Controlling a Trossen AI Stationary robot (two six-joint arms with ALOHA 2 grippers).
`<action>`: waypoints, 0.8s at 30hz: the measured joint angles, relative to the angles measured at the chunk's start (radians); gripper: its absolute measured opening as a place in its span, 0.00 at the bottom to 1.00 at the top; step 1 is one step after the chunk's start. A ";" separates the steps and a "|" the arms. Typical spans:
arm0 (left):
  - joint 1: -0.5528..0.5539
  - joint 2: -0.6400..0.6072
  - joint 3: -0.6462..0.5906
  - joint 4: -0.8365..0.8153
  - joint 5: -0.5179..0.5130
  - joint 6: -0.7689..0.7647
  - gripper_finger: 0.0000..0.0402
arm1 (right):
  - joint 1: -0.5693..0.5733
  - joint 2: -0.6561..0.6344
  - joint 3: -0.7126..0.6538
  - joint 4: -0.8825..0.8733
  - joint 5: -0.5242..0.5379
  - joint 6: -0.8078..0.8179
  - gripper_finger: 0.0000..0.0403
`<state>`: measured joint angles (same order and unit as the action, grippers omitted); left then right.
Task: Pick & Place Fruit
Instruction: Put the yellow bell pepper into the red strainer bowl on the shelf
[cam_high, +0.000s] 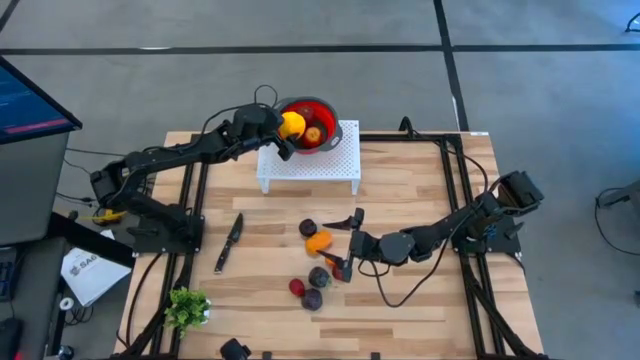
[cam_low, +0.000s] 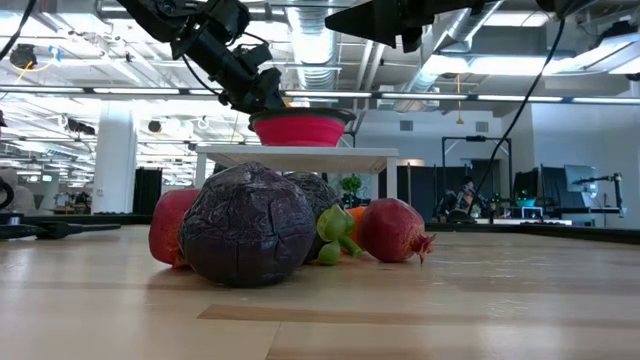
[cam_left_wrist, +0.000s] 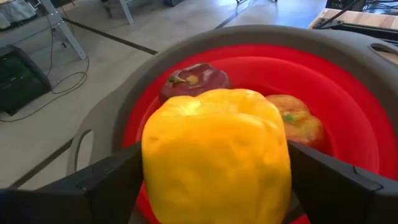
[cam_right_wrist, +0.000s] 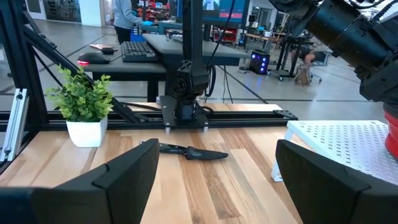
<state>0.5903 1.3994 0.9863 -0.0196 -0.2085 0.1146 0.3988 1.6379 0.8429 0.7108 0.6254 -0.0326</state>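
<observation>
My left gripper (cam_high: 287, 130) is shut on a yellow toy pepper (cam_left_wrist: 216, 155) over the red bowl (cam_high: 322, 108), which stands on a white perforated stand (cam_high: 310, 160). A maroon fruit (cam_left_wrist: 193, 78) and an orange-red fruit (cam_left_wrist: 298, 119) lie in the bowl. Several fruits rest on the table: maroon (cam_high: 308, 228), orange (cam_high: 318, 241), dark (cam_high: 320, 277), red (cam_high: 297, 288) and purple (cam_high: 312, 299). My right gripper (cam_high: 343, 242) is open just right of the orange fruit and touches nothing; no fruit shows between its fingers (cam_right_wrist: 118, 180) in the right wrist view. My left gripper pinches the yellow pepper by its two opposite sides (cam_left_wrist: 149, 168), one finger (cam_left_wrist: 106, 183) on each. It comes from the table's left side and slants down toward the bowl. The pepper is lifted clear, above the bowl's left rim.
A black knife (cam_high: 228, 242) lies on the table left of the fruit cluster. A potted green sprig (cam_high: 187, 307) stands near the near-left corner. Black frame rails (cam_high: 455, 190) run along the table's sides. Bare wood lies between the stand and the fruits.
</observation>
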 joint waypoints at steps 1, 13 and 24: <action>0.000 0.000 0.000 0.001 0.000 0.000 0.90 | 0.000 0.000 0.000 0.000 0.000 0.000 0.79; 0.013 -0.005 0.000 0.011 -0.011 0.009 0.90 | 0.000 0.000 0.000 0.000 0.000 0.000 0.79; 0.038 -0.005 0.000 0.012 0.003 -0.043 0.91 | -0.001 0.000 0.000 0.000 0.000 0.000 0.79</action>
<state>0.6282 1.3945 0.9863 -0.0078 -0.2059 0.0712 0.3981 1.6379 0.8429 0.7109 0.6255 -0.0326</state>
